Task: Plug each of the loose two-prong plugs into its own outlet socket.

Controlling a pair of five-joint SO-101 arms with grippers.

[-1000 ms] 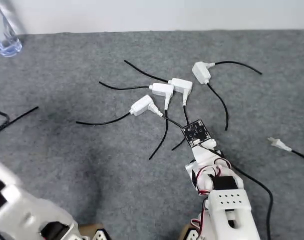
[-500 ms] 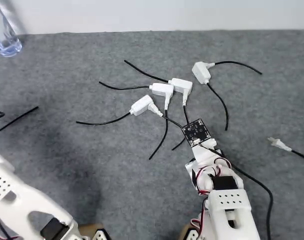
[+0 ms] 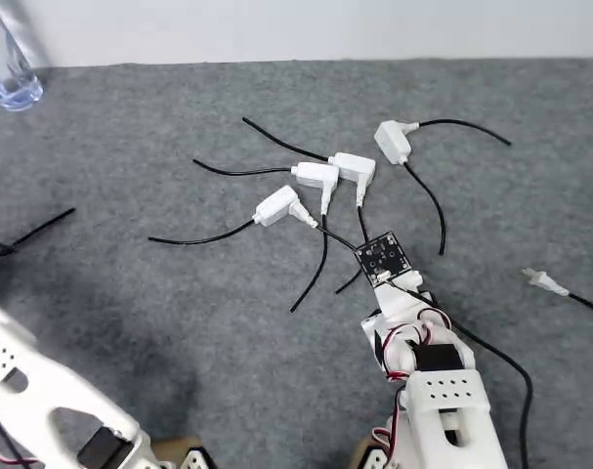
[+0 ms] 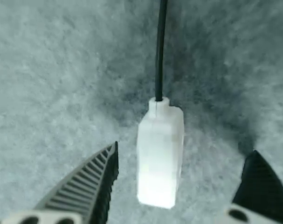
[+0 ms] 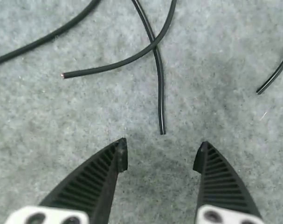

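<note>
L gripper [image 4: 183,150] wide open, straddling white block [image 4: 161,154] w/ black cord [image 4: 160,46], prob. near table [image 4: 48,60] left edge. Light, hard, likely slick; cord limp, so grip block's flat sides. R gripper [image 5: 163,144] open, empty.

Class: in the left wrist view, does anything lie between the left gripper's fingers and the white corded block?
Nothing visible does. The left gripper is open, a finger on each side of the white corded block, with bare grey carpet in both gaps.
</note>
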